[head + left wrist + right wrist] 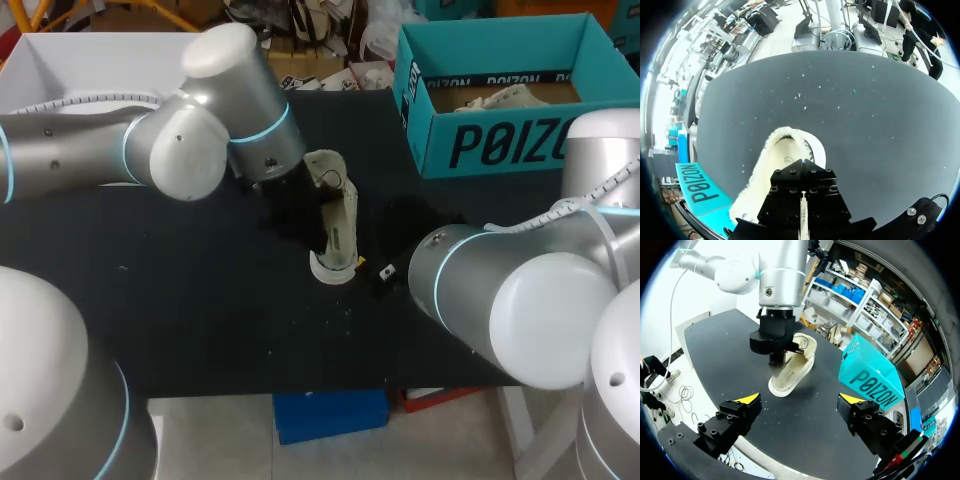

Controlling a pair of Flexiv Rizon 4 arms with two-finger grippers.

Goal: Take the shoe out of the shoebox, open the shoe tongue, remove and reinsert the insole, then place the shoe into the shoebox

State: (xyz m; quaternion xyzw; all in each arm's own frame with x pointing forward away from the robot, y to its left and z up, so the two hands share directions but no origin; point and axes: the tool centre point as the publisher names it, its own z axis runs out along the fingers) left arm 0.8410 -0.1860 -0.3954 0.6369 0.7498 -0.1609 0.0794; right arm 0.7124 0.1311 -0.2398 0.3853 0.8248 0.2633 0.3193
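A cream shoe point(335, 215) lies at mid-table on the black tabletop, its heel at the near end and its toe pointing to the back. My left gripper point(779, 359) comes down from above into the shoe's opening and is shut on the shoe's upper edge; its fingertips are hidden in the shoe. In the left wrist view the fleecy collar point(785, 150) shows just past the black gripper body. My right gripper point(801, 399) stands open well above the table to the right of the heel, touching nothing. The teal shoebox point(500, 90) sits open at the back right.
A pale item point(500, 97) lies inside the shoebox. A white bin point(60, 70) stands at the back left corner. My right arm's big elbow point(520, 300) hangs over the table's front right part.
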